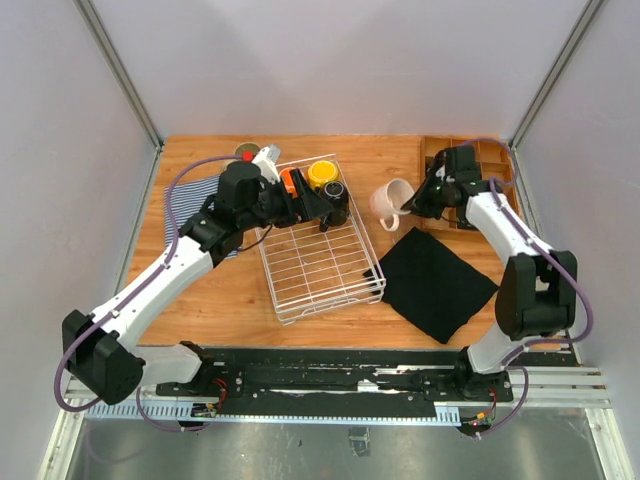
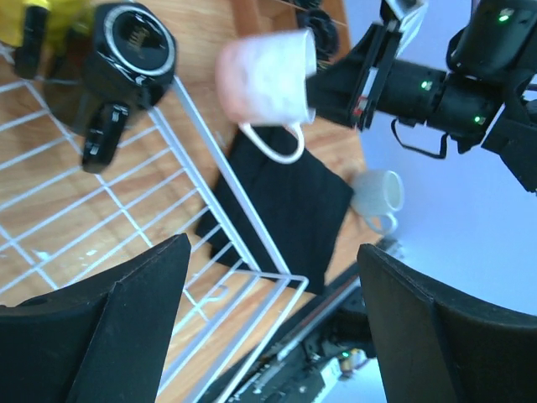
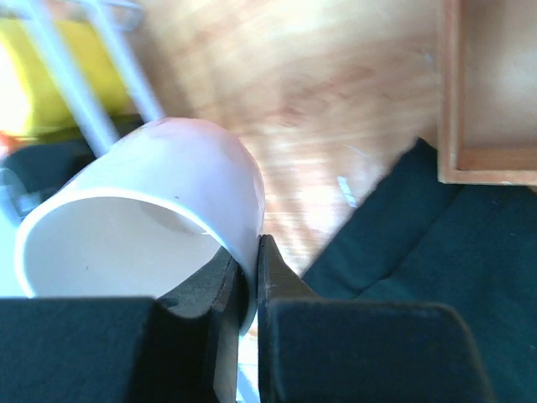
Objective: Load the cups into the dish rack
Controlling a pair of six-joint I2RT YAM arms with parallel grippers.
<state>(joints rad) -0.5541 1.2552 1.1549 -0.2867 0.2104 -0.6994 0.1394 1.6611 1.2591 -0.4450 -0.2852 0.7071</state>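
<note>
Right end effector (image 3: 252, 260) clamped on pink mug (image 3: 159, 176) rim, one finger inside, one outside; mug held sideways just right of dish rack (image 1: 320, 262), ready to load. Left end effector (image 2: 273, 248) wide open, empty, over rack near black mug (image 2: 126, 50).

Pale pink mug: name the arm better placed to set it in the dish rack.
Right. The right pincer is shut on the pale pink mug's rim, beside the dish rack; the left pincer hangs open and empty over it.
</note>
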